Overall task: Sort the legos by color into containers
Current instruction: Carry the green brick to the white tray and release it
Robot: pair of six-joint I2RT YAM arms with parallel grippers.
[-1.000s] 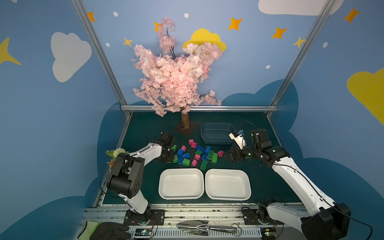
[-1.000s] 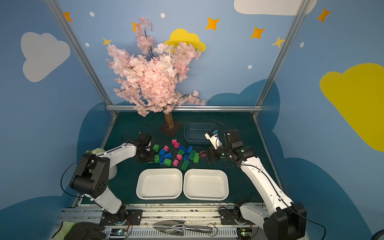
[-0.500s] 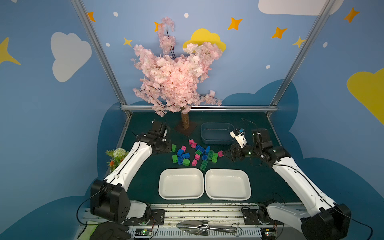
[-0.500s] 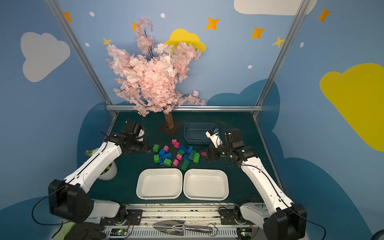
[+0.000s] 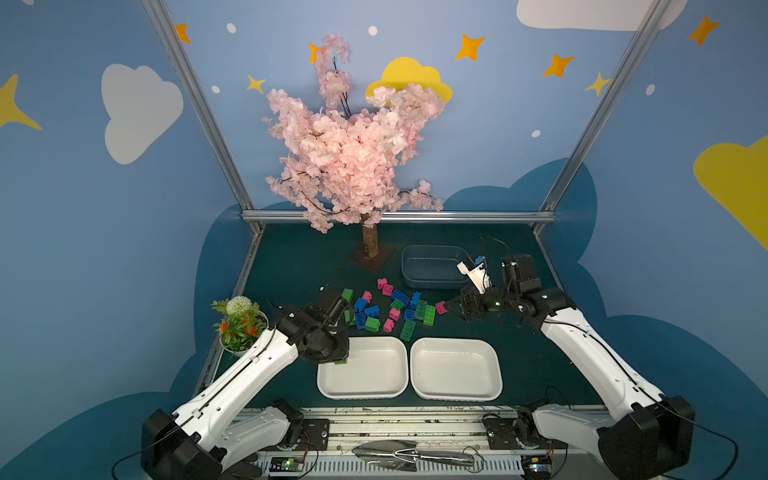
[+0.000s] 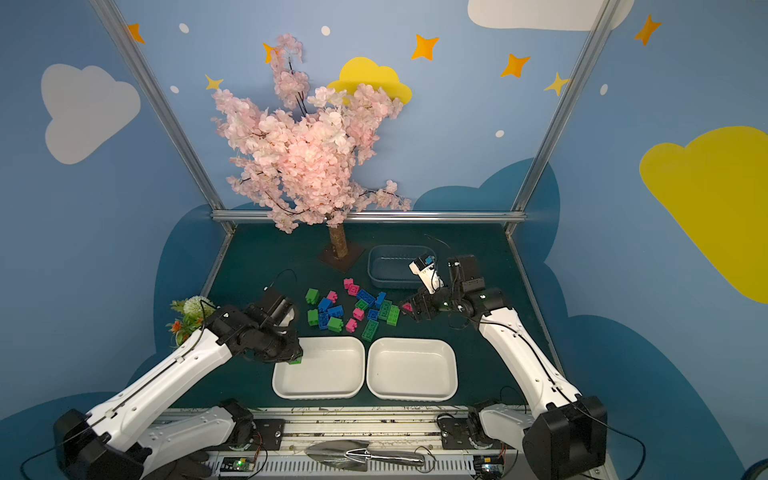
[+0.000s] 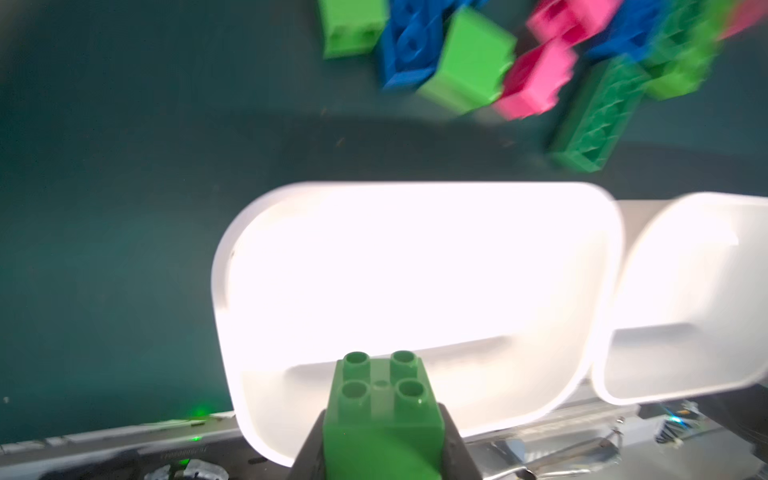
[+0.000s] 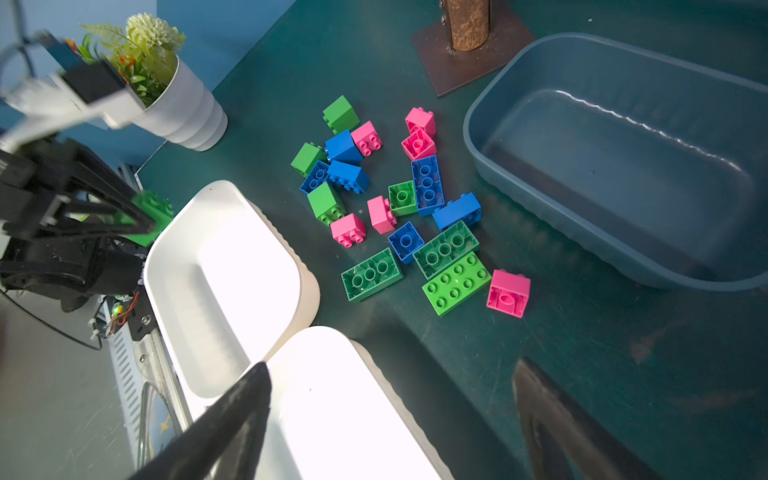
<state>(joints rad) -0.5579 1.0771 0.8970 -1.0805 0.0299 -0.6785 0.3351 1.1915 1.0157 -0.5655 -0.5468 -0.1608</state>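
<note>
The left gripper (image 7: pixel 380 453), clamped on a green brick (image 7: pixel 382 399), is hanging over the left white tray (image 5: pixel 365 374)'s outer rim, its hollow lying just inward, while the right gripper (image 5: pixel 451 308), jaws apart, is hovering beside the loose legos (image 5: pixel 371 311).

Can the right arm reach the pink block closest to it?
Probably yes. The right gripper is open and hovers close to that pink block, which sits at the pile's edge with nothing on top of it or between them.
</note>
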